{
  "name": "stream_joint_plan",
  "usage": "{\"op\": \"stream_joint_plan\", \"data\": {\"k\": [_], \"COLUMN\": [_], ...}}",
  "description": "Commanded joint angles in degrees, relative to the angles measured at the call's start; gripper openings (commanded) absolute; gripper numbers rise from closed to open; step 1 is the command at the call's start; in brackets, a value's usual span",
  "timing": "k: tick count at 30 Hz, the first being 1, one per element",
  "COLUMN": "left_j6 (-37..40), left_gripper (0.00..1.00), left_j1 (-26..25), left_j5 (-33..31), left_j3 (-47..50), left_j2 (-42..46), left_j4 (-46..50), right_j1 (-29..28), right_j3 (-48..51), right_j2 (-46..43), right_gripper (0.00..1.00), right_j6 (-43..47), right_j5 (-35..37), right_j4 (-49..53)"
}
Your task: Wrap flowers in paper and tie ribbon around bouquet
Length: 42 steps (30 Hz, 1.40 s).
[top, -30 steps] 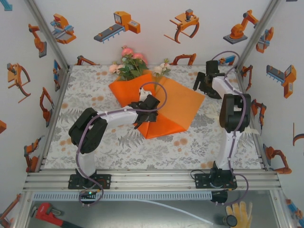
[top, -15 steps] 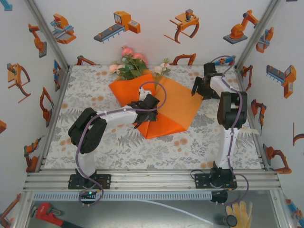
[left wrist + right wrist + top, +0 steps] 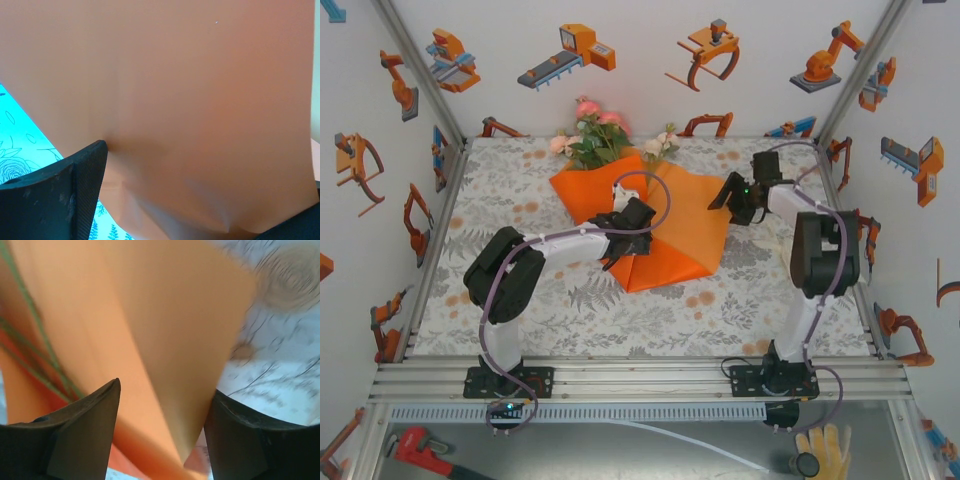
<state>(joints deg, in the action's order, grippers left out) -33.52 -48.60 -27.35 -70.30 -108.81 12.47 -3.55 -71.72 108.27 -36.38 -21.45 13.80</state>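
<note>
the right gripper has swung in from beyond the paper's right corner. its jaws are now spread around that raised edge, so a fold looks next. the left gripper, spread wide, rests on the paper's middle. the flowers lie at its far end. open cloth lies on its near side.

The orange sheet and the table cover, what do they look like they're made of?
Orange sheet: probably paper, plain and matte, holding sharp creases. Table cover: looks like printed cloth or vinyl, flat with a grey-and-orange floral pattern; which one is unclear.
</note>
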Motion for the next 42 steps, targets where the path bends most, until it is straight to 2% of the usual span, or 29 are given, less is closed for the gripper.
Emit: {"op": "stream_joint_plan", "data": {"k": [1, 4, 6, 9, 11, 19, 26, 31, 42], "left_j6": [-0.91, -0.89, -1.01, -1.02, -1.06, 0.09, 1.52, 1.92, 1.96], "left_gripper": [0.8, 0.8, 0.8, 0.8, 0.8, 0.8, 0.8, 0.8, 0.81], "left_j1": [0.26, 0.26, 0.26, 0.26, 0.26, 0.26, 0.26, 0.28, 0.8], "left_j5": [0.52, 0.91, 0.99, 0.99, 0.69, -1.91, -2.95, -2.5, 4.11], "left_j3": [-0.27, -0.23, -0.19, -0.36, -0.87, -0.8, -0.2, 0.51, -0.67], "left_j2": [1.32, 1.23, 1.13, 0.89, 0.49, -1.13, -1.82, -1.6, 0.83], "left_j4": [-0.43, -0.45, -0.41, -0.29, 0.3, 0.42, -0.95, -2.27, -4.28], "right_j1": [-2.16, -3.21, -3.67, -4.74, -5.26, -10.52, -14.51, -14.94, -18.16], "right_j3": [6.56, 8.36, 9.91, 12.4, 13.39, 9.84, 5.28, 4.38, 3.56], "right_j2": [-3.81, -4.87, -6.24, -9.13, -11.19, -17.47, -14.78, -13.11, -9.06], "right_gripper": [0.59, 0.53, 0.43, 0.22, 0.0, 0.0, 0.0, 0.0, 0.0], "right_j6": [-5.07, -3.62, -3.6, -3.48, -3.83, -11.86, -21.95, -29.5, -33.18], "right_j5": [-2.23, 0.08, 1.13, 3.33, 4.41, 7.08, 10.79, 12.22, 5.56], "right_j4": [-9.64, -9.15, -9.87, -11.33, -11.17, -7.11, -6.9, -9.75, -21.54]}}
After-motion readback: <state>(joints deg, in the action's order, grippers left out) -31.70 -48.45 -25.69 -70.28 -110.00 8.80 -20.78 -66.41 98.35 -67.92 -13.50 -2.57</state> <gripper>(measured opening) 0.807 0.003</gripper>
